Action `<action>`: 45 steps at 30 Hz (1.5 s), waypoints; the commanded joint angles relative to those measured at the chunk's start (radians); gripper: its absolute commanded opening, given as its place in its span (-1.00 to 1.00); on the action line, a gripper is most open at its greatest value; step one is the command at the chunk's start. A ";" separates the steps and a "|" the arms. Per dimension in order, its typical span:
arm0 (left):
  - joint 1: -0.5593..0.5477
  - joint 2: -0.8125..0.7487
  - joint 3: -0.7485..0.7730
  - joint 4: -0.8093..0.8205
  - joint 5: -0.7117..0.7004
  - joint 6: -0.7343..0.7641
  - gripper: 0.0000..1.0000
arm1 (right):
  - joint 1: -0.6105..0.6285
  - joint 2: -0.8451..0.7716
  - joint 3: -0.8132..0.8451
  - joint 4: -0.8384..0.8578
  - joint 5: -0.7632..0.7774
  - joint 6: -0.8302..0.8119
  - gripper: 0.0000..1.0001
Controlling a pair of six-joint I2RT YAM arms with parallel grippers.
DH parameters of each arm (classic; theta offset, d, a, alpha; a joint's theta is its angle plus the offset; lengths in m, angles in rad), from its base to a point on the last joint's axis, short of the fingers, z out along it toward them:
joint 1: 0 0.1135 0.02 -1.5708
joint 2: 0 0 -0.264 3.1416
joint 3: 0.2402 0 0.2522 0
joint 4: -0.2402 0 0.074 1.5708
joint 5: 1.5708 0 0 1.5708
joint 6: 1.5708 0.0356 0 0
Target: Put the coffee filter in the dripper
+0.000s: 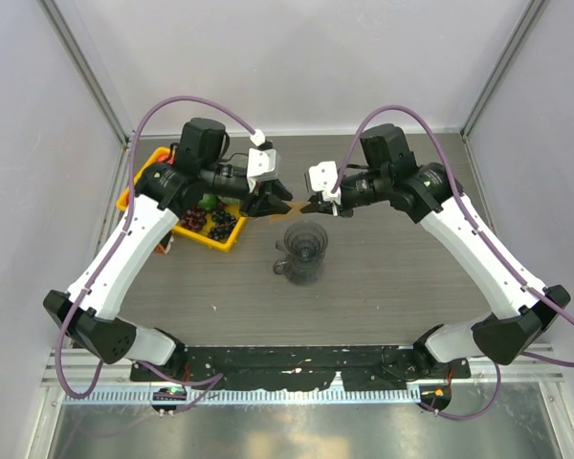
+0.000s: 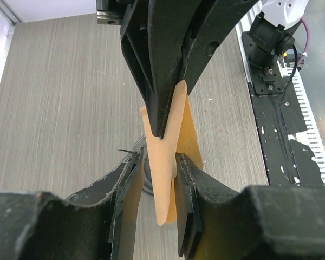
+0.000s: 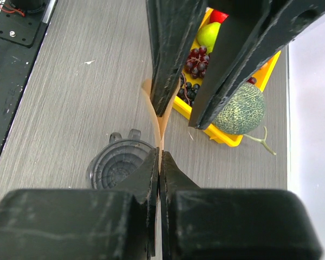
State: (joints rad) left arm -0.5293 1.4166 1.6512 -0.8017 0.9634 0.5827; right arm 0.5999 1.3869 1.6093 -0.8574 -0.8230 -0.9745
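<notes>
The coffee filter (image 1: pixel 293 203), a thin light-brown paper cone, hangs in the air between my two grippers, above and just behind the dripper (image 1: pixel 304 251). My right gripper (image 3: pixel 160 155) is shut on the filter's (image 3: pixel 150 108) edge. My left gripper (image 2: pixel 158 160) is open, its jaws on either side of the filter (image 2: pixel 168 162), which lies against the right-hand finger (image 2: pixel 190 184). The clear ribbed dripper (image 3: pixel 117 169) stands upright on a glass server with its handle to the left, below the filter. In the top view my left gripper (image 1: pixel 268 203) and right gripper (image 1: pixel 318 205) face each other.
A yellow fruit tray (image 1: pixel 220 241) with dark grapes (image 1: pixel 218 226) and other fruit sits left of the dripper, under my left arm. A netted melon (image 3: pixel 239 111) lies by the tray's corner. The black base plate (image 1: pixel 297 368) runs along the near edge.
</notes>
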 commanded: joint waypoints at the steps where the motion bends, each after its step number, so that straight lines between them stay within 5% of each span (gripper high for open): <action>1: -0.005 0.005 0.019 -0.016 -0.008 0.029 -0.28 | -0.006 0.009 0.057 0.063 -0.013 0.060 -0.90; 12: 0.005 -0.001 -0.021 0.025 -0.020 -0.010 -0.34 | -0.009 0.001 0.066 0.015 -0.068 0.037 -0.89; 18: 0.009 -0.027 -0.074 0.108 0.009 -0.053 -0.63 | -0.012 0.006 0.075 0.014 -0.093 0.077 -0.90; 22: 0.017 -0.036 -0.091 0.131 0.026 -0.085 -1.00 | -0.029 0.006 0.077 0.044 -0.082 0.149 -0.89; 23: 0.026 -0.036 -0.093 0.140 0.040 -0.108 -1.00 | -0.034 0.006 0.080 0.046 -0.079 0.158 -0.83; 26: 0.054 -0.038 -0.105 0.225 0.057 -0.222 -1.00 | -0.057 0.008 0.083 0.043 -0.073 0.207 -0.26; 31: 0.081 -0.061 -0.139 0.381 0.084 -0.377 -1.00 | -0.086 -0.019 0.023 0.043 -0.077 0.214 -0.05; 36: 0.086 -0.056 -0.134 0.443 0.100 -0.461 -1.00 | -0.091 -0.022 -0.008 0.041 -0.073 0.195 -0.30; 41: 0.092 -0.050 -0.128 0.450 0.101 -0.485 -1.00 | -0.094 -0.015 -0.003 0.035 -0.076 0.175 -0.89; 43: 0.092 -0.051 -0.128 0.444 0.119 -0.482 -1.00 | -0.095 -0.012 0.003 0.038 -0.082 0.177 -0.90; 45: 0.092 -0.050 -0.128 0.440 0.129 -0.486 -0.62 | -0.098 -0.009 0.009 0.038 -0.091 0.181 -0.90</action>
State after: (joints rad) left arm -0.4431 1.3922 1.5139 -0.4145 1.0470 0.1272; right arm 0.5083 1.3968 1.5959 -0.8371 -0.8845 -0.7906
